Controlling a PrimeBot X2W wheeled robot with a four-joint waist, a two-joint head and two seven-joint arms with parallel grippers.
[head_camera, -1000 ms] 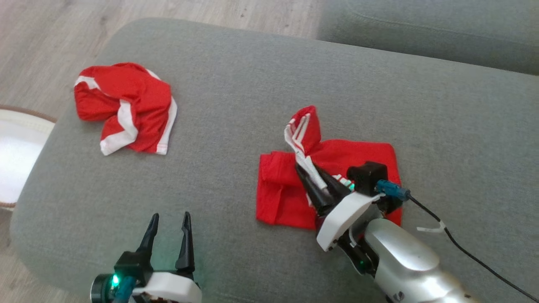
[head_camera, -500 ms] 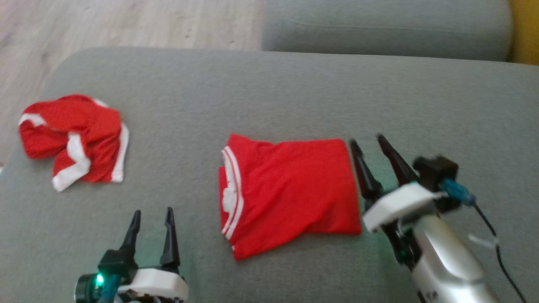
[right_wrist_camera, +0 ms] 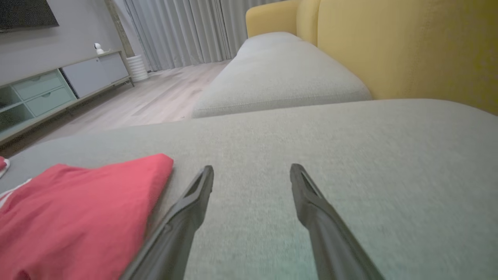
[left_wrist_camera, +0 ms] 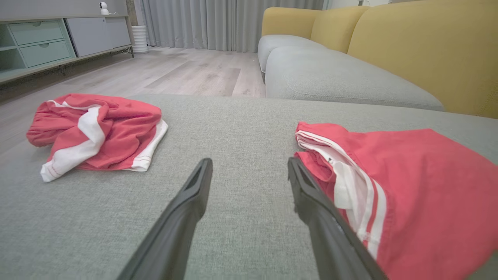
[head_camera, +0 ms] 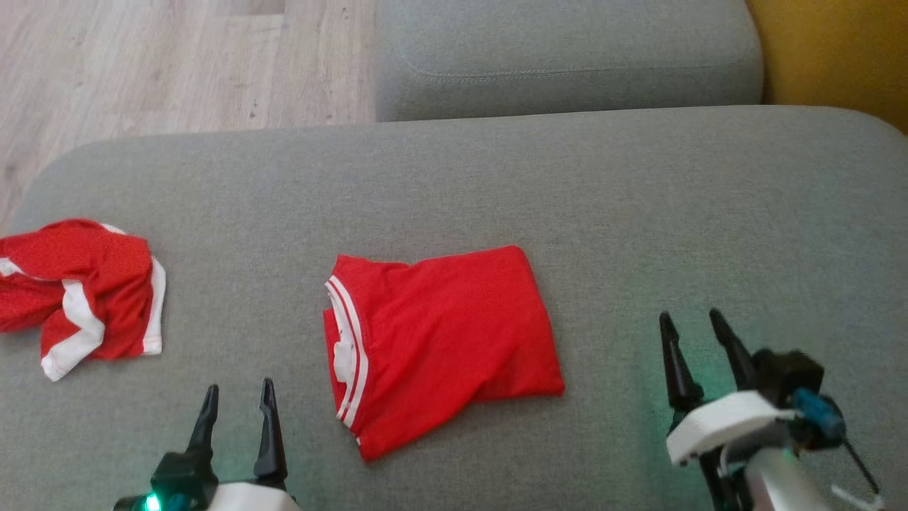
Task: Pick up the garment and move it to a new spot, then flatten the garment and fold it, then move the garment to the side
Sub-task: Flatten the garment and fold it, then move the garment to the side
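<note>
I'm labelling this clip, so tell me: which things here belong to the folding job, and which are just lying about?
In the job:
- folded red garment, flat in the middle of the grey cushion
- left pincer, open
- right pincer, open, apart from the garment

Lying about:
- crumpled red and white garment, far left
- yellow sofa back
- wooden floor
</note>
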